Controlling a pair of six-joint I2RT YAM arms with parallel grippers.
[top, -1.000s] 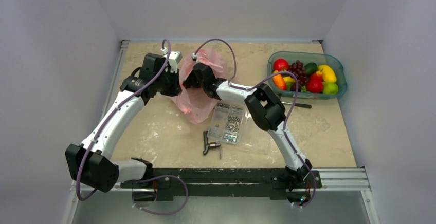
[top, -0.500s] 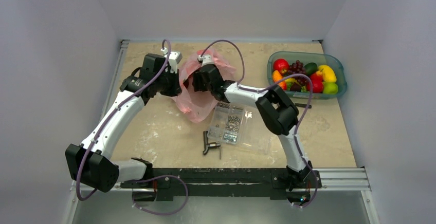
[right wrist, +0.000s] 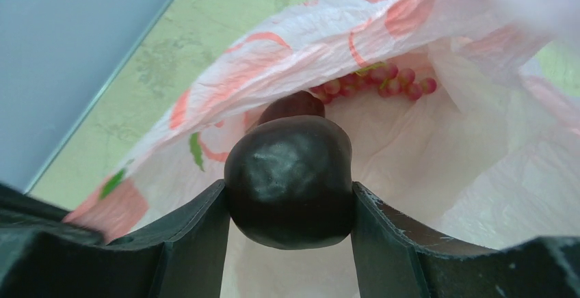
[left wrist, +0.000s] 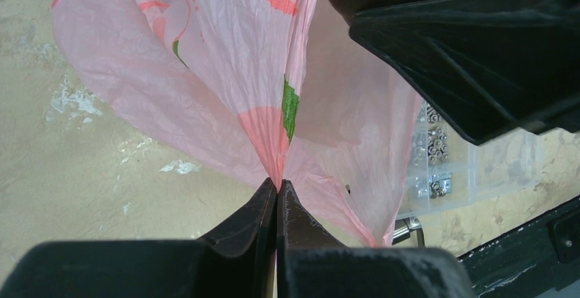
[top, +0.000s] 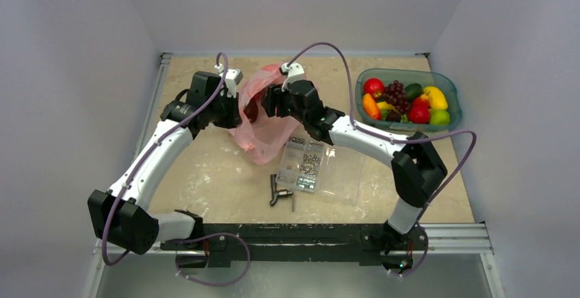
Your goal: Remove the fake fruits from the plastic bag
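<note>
Left gripper (left wrist: 277, 192): I am seeing both fingers pressed flat together with a fold of the plastic bag (left wrist: 226, 93) pinched between the tips. The pink film is fanning upward from that pinch, its peach and green leaf print stretched taut.

Right gripper (right wrist: 288, 190): it is clamping a dark round fruit (right wrist: 287, 171), one finger on each side, with glossy skin bulging above the fingertips (right wrist: 205, 209). I am not able to tell its true colour in this shadow. The fruit is sitting at the bag's mouth, with film curving over and around it.

Deeper inside the bag, a grape bunch (right wrist: 376, 83) of small red beads is lying against the far wall. A reddish-brown piece (right wrist: 294, 105) is showing just behind the gripped fruit; I cannot tell what it is.

From the top camera, the bag is hanging between the two wrists at the far middle of the table (top: 205, 175), and its lower end is resting just beside a clear compartment box (top: 309, 163). A small dark metal tool (top: 279, 193) is lying near that box. A tub (top: 453, 96) of mixed fruit is standing at the far right, well apart from the bag.
</note>
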